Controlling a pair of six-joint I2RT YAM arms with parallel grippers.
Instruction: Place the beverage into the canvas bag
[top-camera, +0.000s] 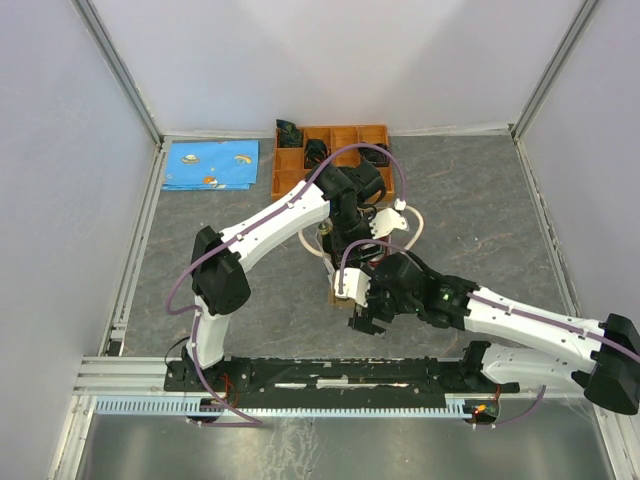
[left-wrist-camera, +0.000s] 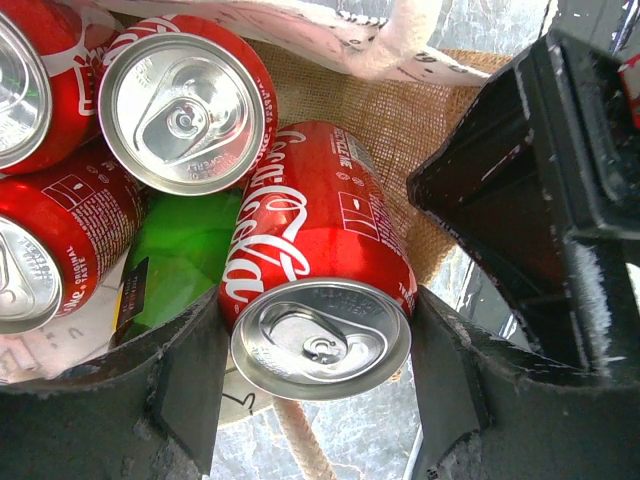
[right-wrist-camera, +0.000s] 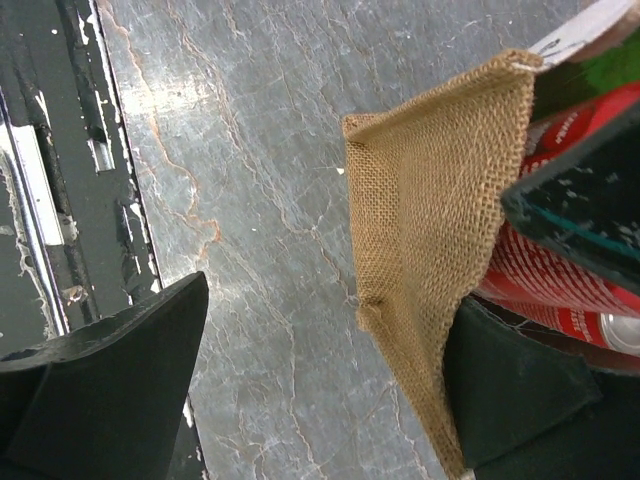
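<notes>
The left pincer (left-wrist-camera: 318, 372) clamps a Coca-Cola can (left-wrist-camera: 310, 250), lid toward its camera, long axis pointing into the canvas bag (left-wrist-camera: 400, 140) beside other cans (left-wrist-camera: 185, 105) upper left; the right pincer (right-wrist-camera: 320, 370) gapes wide, straddling the bag's wall, gripping nothing

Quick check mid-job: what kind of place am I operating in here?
Most likely a lab robot test cell, not a home or shop: plain white wall panels in aluminium framing enclose a grey marbled table, and a black mounting rail runs along its near edge.
</notes>
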